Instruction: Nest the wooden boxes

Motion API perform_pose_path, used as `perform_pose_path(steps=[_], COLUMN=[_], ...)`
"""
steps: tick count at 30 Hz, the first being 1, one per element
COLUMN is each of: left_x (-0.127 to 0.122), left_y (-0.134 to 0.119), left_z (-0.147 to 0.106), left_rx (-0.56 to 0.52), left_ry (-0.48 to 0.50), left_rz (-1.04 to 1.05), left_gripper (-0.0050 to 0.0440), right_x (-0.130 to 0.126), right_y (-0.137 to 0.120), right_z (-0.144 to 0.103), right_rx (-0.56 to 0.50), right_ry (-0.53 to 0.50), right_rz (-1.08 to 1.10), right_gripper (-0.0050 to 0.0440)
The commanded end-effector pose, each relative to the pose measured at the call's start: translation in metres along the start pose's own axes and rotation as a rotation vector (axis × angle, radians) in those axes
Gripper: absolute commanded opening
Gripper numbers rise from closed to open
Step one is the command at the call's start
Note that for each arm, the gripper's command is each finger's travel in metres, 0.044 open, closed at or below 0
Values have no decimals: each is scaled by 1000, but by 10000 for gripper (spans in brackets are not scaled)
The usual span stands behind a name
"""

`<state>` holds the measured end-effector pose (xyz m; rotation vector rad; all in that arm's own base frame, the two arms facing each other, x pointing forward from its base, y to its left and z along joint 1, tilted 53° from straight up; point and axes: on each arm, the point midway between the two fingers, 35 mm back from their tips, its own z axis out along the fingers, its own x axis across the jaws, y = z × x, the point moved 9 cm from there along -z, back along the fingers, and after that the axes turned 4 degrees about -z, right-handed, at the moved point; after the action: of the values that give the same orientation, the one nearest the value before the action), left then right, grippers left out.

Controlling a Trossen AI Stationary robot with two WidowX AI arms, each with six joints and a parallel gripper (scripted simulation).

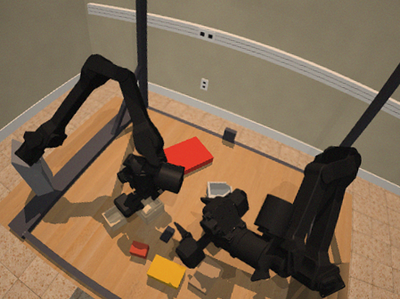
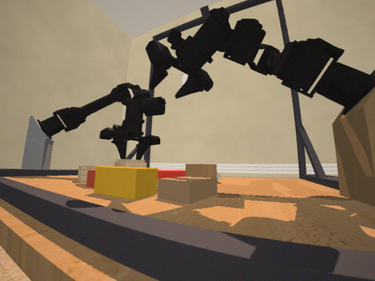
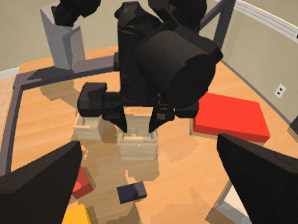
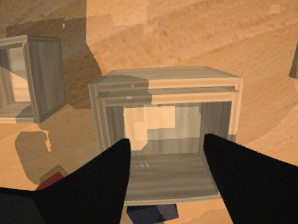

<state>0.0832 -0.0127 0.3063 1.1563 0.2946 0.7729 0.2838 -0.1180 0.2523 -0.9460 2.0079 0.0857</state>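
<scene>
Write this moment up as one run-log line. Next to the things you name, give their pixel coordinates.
right end effector (image 1: 143, 208) (image 2: 131, 158) (image 3: 138, 131) (image 4: 167, 137): at paired wooden boxes (image 1: 153, 215) (image 2: 130, 163) (image 3: 138, 152) (image 4: 167, 74), grip unclear | left end effector (image 1: 189, 211) (image 2: 164, 92) (image 3: 150, 142): open, empty | smaller wooden box (image 1: 116, 225) (image 2: 82, 173) (image 3: 88, 133) (image 4: 49, 77): separate | nesting: unfinished

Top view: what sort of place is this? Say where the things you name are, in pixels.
Probably a robotics lab or test cell: two black arms (image 1: 124, 76) (image 2: 224, 35) face a wooden table (image 1: 98, 241) inside a dark metal frame (image 1: 140, 18) (image 2: 295, 105), with wall outlets (image 1: 204, 84) behind.
</scene>
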Motion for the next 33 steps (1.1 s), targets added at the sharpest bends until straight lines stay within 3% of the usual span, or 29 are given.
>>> perform_pose_path(steps=[1,18,21,33], left_x=[1,1,1,1], left_y=[0,0,0,0], left_z=[0,0,0,0], left_rx=[5,5,5,5], left_ry=[1,1,1,1], left_rz=[-5,-5,-5,-5], left_gripper=[400,400,400,400], right_x=[0,0,-3,-3], right_y=[0,0,-1,-1], right_z=[5,9,7,7], right_rx=[2,9,13,14], right_ry=[1,-3,-7,-8], right_rz=[3,-2,-10,-13], right_gripper=[285,285,213,146])
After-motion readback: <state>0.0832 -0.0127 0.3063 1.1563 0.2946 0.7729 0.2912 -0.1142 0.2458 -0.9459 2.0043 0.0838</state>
